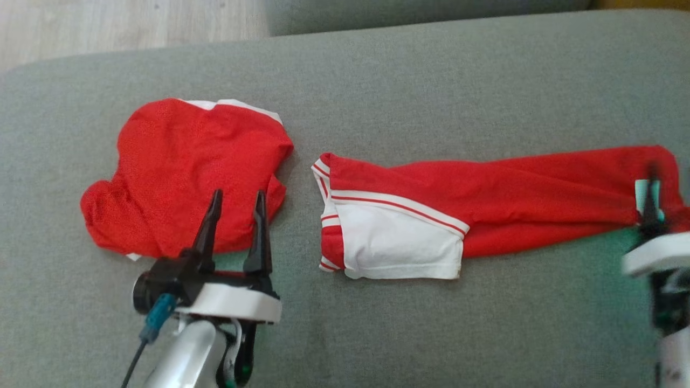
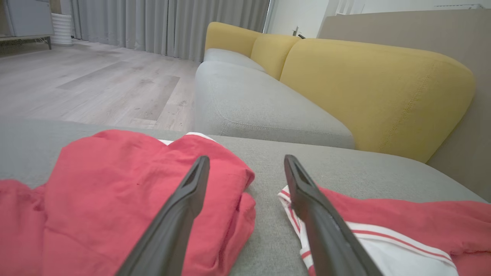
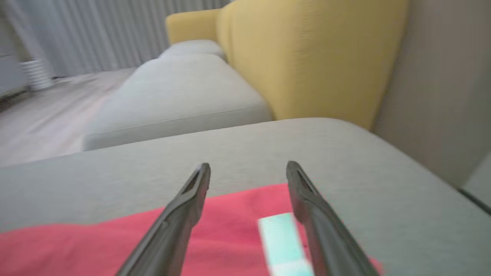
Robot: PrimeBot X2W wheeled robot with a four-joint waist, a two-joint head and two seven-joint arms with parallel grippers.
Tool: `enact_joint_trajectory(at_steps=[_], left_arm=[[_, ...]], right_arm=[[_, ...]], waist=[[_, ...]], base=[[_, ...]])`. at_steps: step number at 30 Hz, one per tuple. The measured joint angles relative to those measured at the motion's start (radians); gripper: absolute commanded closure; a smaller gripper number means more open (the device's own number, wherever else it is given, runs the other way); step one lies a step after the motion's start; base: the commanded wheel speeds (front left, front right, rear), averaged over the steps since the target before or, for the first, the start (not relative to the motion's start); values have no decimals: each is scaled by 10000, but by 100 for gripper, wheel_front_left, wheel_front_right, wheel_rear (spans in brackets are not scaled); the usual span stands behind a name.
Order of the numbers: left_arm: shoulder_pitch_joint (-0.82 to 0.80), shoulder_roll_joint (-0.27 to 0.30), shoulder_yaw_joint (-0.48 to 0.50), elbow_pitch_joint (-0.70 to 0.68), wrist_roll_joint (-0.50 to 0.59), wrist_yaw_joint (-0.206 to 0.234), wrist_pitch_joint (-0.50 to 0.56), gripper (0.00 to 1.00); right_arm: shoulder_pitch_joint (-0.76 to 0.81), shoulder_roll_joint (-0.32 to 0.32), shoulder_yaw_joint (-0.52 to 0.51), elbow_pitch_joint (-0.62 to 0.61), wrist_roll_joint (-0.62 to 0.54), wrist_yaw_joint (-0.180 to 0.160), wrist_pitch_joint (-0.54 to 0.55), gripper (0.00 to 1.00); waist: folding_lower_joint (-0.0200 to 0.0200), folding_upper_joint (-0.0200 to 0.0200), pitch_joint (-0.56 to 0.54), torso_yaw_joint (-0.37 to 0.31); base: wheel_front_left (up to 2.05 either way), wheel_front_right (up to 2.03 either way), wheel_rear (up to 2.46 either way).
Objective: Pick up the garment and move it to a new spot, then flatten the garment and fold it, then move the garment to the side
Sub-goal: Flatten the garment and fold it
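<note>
Big grey cushion (image 1: 377,334) took up most of the head view, with a strip of wood floor (image 1: 108,27) past its far edge. Beyond it the left wrist view had a grey sofa seat (image 2: 261,111), fat yellow backrests (image 2: 376,88) and grey curtains (image 2: 172,23), which the head view left out.

The red and white garment (image 1: 512,199) lay stretched long across the right half of the cushion, with its white striped panel at the left end. Its far right end sat under the right gripper (image 1: 651,188), which was blurry there. The right wrist view showed that gripper's 2 fingers spread wide above the red cloth, pinching nothing.

Just left of the garment, across a narrow grey gap, was a bunched red bundle (image 1: 183,172). The left gripper (image 1: 239,193) hung over the bundle's near right edge, its fingers spread and empty. In its own wrist view 1 finger crossed the bundle and the other crossed the garment's striped end.

Smallest bit: a pale teal patch (image 3: 282,241) on the red cloth by the right gripper's fingers.
</note>
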Motion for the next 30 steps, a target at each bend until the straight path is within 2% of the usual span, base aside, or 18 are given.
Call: enact_joint_trajectory(at_steps=[2,5,10,13,18,28,29,30], left_arm=[[-164,-123,117,67,81,-186,0,0],[-323,-309,293,178,249,-368,0,0],[-502,-541,445,290,499,-642,0,0],[-636,-631,608,359,623,-790,0,0],[-812,-686,807,433,834,-959,0,0],[-1119,-740,1369,537,1112,-1137,-13,0],[-1119,-738,1415,546,1129,-1145,-13,0],[-1119,-738,1471,558,1179,-1214,-13,0]], right_arm=[[-615,207,-1333,458,-222,0,581,0],[-1229,305,-2458,1170,-1269,0,1555,0],[-1774,539,-3586,1981,-1921,0,2602,0],[-2161,550,-4090,2211,-2215,0,2849,0],[-2816,571,-4378,2533,-2230,0,3177,0],[-3174,640,-4184,2525,-959,0,4021,0],[-3170,656,-4103,2493,-842,0,4126,33],[-3155,675,-4021,2468,-746,0,4213,100]], waist=[[0,0,147,-13],[0,0,349,-11],[0,0,760,52],[0,0,1021,88],[1,0,1466,126],[0,0,1800,-32],[0,0,1791,-64],[-1,0,1776,-94]], base=[[0,0,0],[0,0,0],[0,0,0],[0,0,0],[0,0,0],[0,0,0],[0,0,0],[0,0,0]])
